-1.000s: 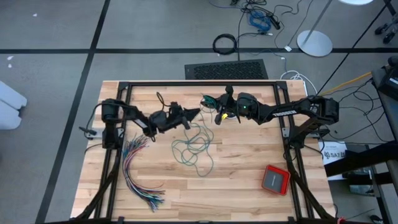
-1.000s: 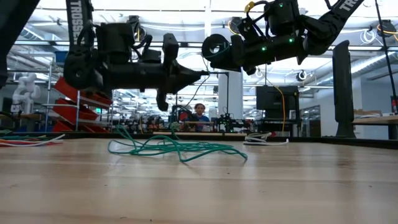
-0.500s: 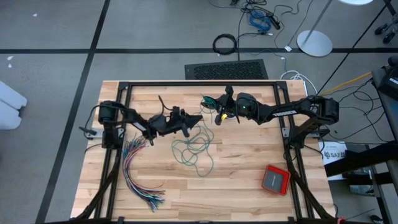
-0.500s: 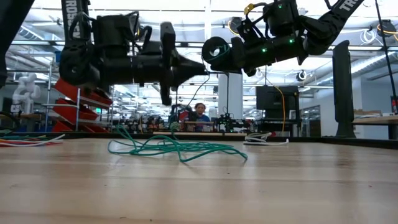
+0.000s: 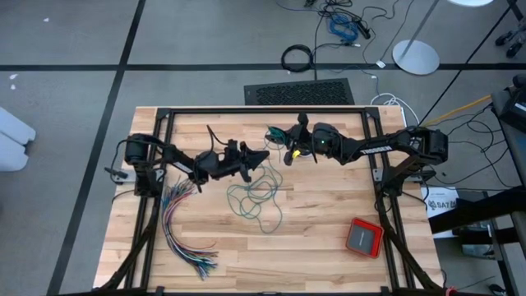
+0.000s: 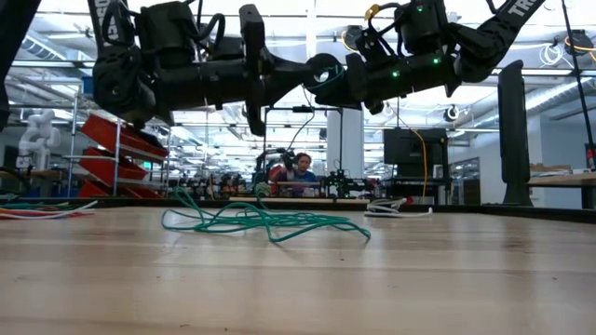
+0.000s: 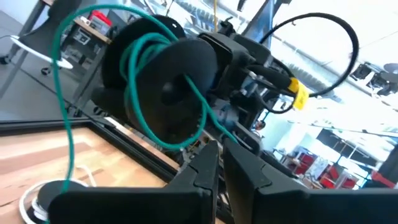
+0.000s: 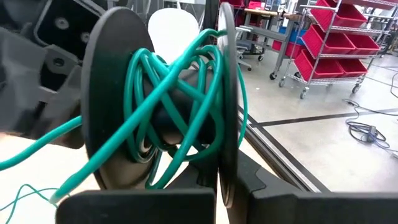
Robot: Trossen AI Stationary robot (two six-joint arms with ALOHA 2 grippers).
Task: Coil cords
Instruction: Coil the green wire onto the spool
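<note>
Teal-green cord (image 8: 180, 99) on black spool (image 8: 115, 81), seemingly.

A thin teal-green cord (image 6: 265, 221) lies in a loose tangle on the light wooden table top (image 6: 298, 279). Above it hang two dark robot arms, well off the table. The left gripper (image 6: 296, 73) points toward the right gripper (image 6: 328, 78), and the two are very close together. A small white cable (image 6: 399, 210) rests farther back. A person (image 6: 300, 169) sits behind the table.
</note>
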